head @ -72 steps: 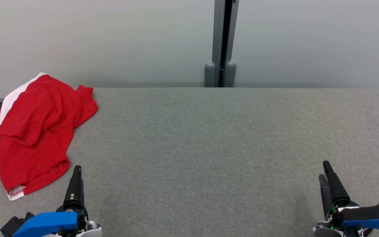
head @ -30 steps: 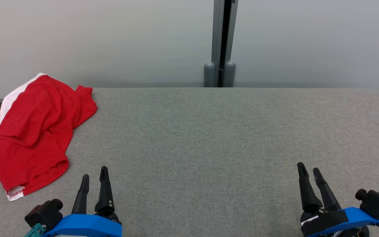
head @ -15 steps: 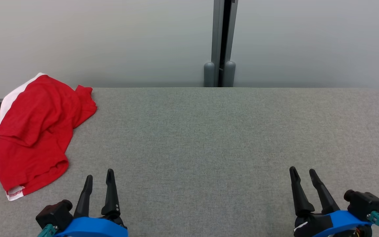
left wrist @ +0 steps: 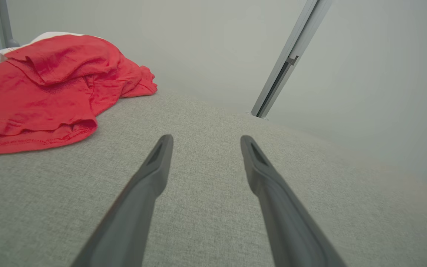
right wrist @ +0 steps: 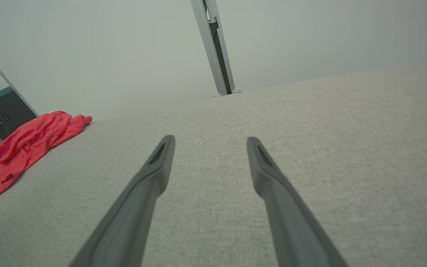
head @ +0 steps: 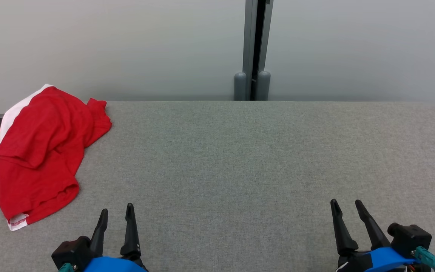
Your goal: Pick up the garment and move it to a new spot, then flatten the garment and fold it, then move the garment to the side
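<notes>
We see the crumpled red fabric garment with white trim (head: 40,151) lying in a heap at the far left end of the grey cloth-covered table (head: 240,158). Our left gripper (head: 117,208) hovers over the table's near left edge, its two long dark fingers spread apart with nothing between them. It is near the garment's closest hem but not touching it. Our right gripper (head: 346,202) is spread and empty too, at the near right and well apart from the garment.
</notes>
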Motion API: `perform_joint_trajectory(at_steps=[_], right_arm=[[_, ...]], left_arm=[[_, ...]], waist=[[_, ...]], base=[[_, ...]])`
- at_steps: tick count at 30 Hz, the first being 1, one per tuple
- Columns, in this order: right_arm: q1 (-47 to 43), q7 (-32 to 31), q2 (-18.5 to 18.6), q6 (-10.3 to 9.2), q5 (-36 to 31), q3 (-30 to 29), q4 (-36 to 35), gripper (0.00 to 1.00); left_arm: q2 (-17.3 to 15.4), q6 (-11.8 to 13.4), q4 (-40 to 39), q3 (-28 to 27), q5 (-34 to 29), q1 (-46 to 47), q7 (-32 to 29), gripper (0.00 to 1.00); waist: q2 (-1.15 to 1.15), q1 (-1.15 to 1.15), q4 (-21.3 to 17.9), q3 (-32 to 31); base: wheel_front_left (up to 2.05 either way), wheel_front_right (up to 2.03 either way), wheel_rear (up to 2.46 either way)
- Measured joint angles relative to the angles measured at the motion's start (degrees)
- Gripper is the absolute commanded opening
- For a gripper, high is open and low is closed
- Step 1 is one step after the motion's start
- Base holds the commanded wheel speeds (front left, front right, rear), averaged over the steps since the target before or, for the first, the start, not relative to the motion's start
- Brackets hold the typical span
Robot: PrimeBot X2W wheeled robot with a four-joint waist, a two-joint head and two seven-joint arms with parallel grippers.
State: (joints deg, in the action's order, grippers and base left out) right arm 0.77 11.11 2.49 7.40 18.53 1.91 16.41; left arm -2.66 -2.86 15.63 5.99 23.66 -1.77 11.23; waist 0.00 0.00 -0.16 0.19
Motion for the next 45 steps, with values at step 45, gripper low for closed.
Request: perform_joint_trajectory(at_steps=[45], right_arm=[[-0.1, 3.9, 0.2, 0.08, -13.3, -0.5, 1.0, 1.00]], left_arm=[[-0.1, 0.4, 3.8, 0.6, -12.6, -0.1, 3.8, 1.00]], waist=[[0.00, 0.00, 0.2, 0.0]], base=[[0.00, 0.00, 0.00]])
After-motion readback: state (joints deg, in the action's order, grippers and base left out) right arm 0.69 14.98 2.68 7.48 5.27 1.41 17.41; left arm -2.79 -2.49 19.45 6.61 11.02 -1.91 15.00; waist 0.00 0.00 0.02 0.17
